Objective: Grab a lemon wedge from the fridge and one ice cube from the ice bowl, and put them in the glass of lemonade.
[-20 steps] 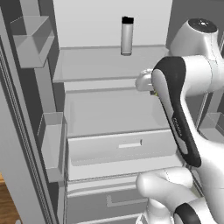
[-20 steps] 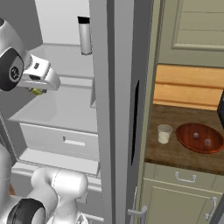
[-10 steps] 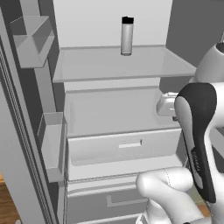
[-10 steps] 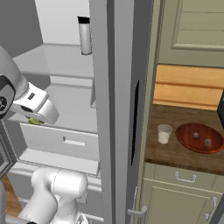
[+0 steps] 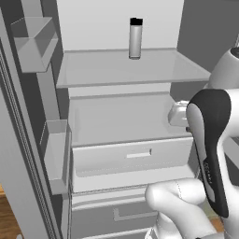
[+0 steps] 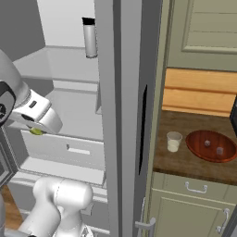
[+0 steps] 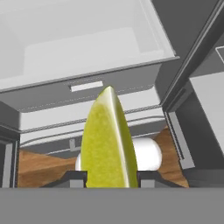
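While the fridge [image 5: 121, 116] stands with its door swung wide, its white shelves and lower drawers lie exposed, and a tall grey bottle with a black cap [image 5: 135, 38] stands upright at the back of the upper shelf, near that shelf's middle. Clear bins [image 5: 56, 154] hang along the inside of the open door at the left of the left base view. Out in front of the shelves, above the upper drawer's front edge, the gripper [image 6: 36, 131] is clenched on the lemon wedge [image 7: 108, 140]; in the hand view the yellow-green wedge stands upright between the two dark fingertips [image 7: 74, 177], its point up, with the drawer fronts and a strip of wooden floor [image 7: 39, 168] behind it (the floor shows brown plank grain). In the right base view a small patch of the wedge peeks out under the white hand.

Right of the fridge's grey side wall runs a dark wooden counter [image 6: 185, 162] over beige cabinets [image 6: 194, 203] with slim metal handles, and a lighter wood panel backs it. On that counter the glass of lemonade [image 6: 174, 141] stands upright near the counter's left end, just beside the ice bowl [image 6: 212, 146], which holds two small pale ice cubes [image 6: 219, 151] set apart from each other.
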